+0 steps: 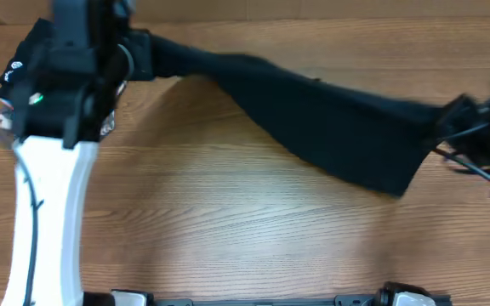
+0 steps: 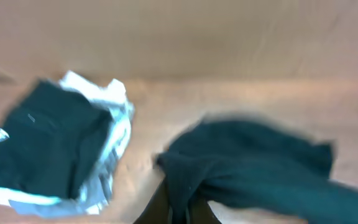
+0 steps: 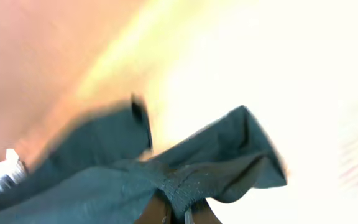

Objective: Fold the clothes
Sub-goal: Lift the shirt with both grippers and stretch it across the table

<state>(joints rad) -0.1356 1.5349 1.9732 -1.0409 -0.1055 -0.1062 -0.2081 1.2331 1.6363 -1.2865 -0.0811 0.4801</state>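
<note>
The clothes, a plain black shirt, hang stretched in a long band across the back of the table between both arms. My left gripper is shut on its left end at the back left; in the left wrist view the cloth is pinched between the dark fingers. My right gripper is shut on the right end at the table's right side. The right wrist view shows bunched fabric clamped between its fingers. Both views are blurred.
A folded pile of a black garment with a white logo on grey and white garments lies at the left, under my left arm. Bare wooden table spreads in front of the shirt.
</note>
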